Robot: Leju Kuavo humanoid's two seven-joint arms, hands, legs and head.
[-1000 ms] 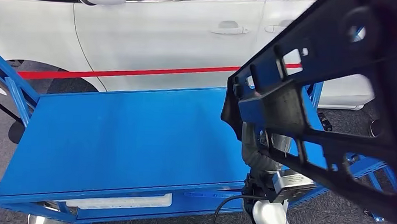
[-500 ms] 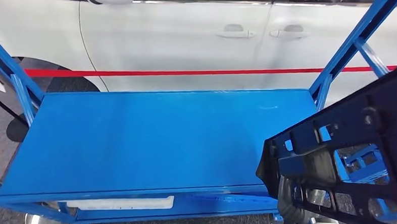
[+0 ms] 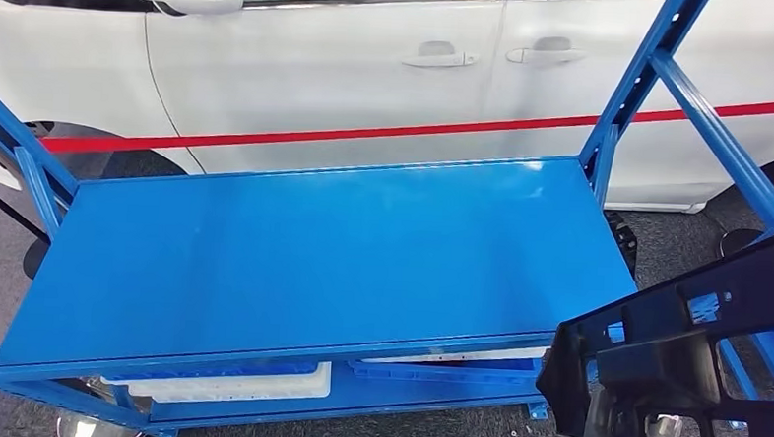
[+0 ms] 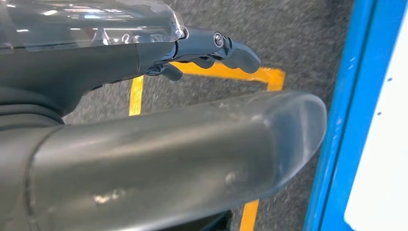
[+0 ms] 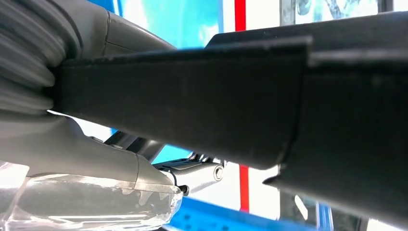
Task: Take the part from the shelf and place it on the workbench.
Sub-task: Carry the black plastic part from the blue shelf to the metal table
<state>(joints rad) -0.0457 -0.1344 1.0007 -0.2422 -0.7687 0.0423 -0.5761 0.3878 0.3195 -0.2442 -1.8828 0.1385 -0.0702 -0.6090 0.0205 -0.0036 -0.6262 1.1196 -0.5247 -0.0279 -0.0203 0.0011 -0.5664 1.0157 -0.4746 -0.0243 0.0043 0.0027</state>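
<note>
I see right hand [image 5: 96,159] gripping black part [image 3: 692,360], held at near right, off blue shelf [image 3: 312,255] edge. Left hand [image 4: 159,139] hangs over grey floor [image 4: 288,43] with yellow line [image 4: 137,94]; fingers apart, holding nothing. White car [image 3: 370,70] behind red tape [image 3: 367,134] stands far. No legible writing.

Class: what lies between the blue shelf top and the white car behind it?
In the head view, a red line crosses between the shelf top and the car.

Bare blue shelf deck [image 3: 293,254] on a blue frame [image 3: 625,101], over grey floor [image 3: 668,231].
</note>
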